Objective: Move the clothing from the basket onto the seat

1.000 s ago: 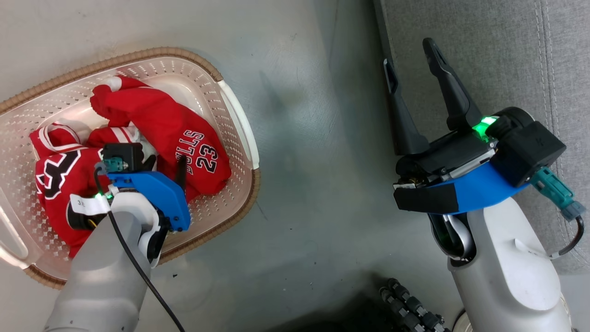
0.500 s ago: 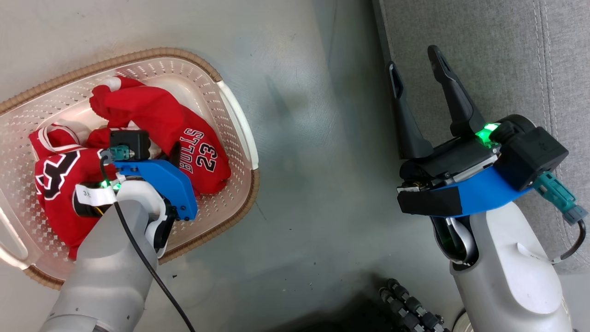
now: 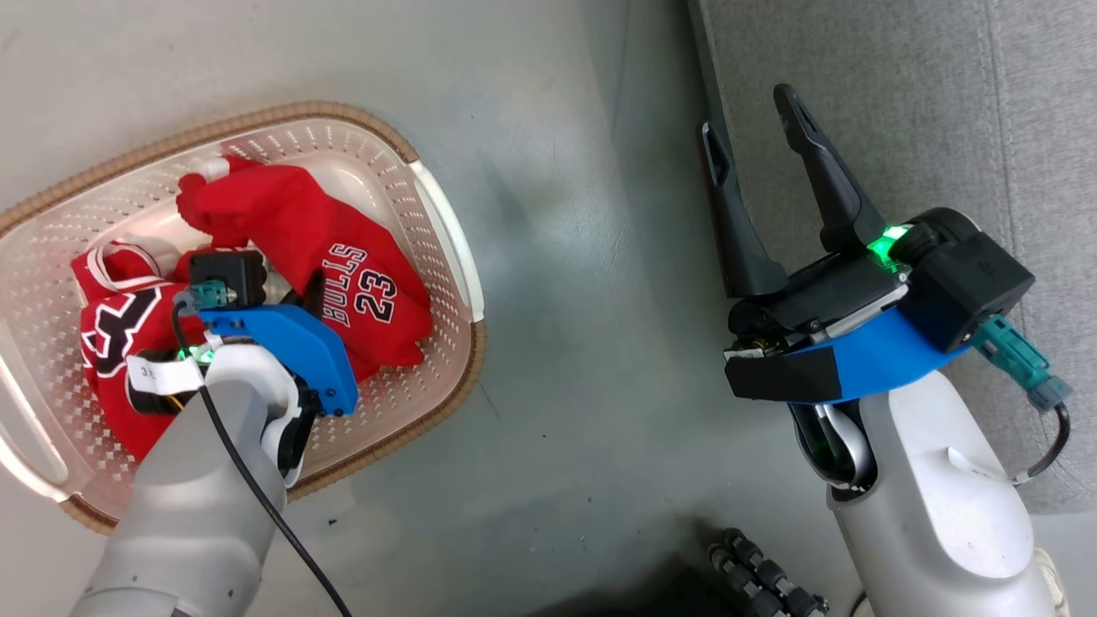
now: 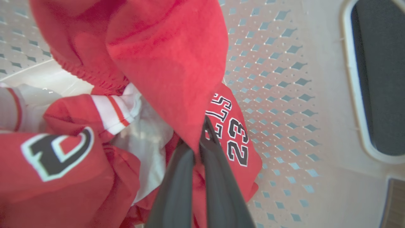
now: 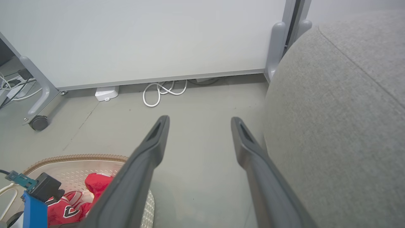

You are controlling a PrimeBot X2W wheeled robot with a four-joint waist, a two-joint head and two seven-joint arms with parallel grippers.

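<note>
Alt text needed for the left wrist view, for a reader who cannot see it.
The left gripper, shut, pinches a fold of the red clothing beside its black-and-white "23" lettering, inside the cream perforated basket. A bit of white fabric lies among the red folds.

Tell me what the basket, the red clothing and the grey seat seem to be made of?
The basket looks like moulded plastic, cream and smooth, punched with small holes; its brown rim imitates weave. The clothing seems thin soft fabric, perhaps synthetic, bunched in loose folds. The seat appears to be coarse grey woven upholstery with a stitched seam.
</note>
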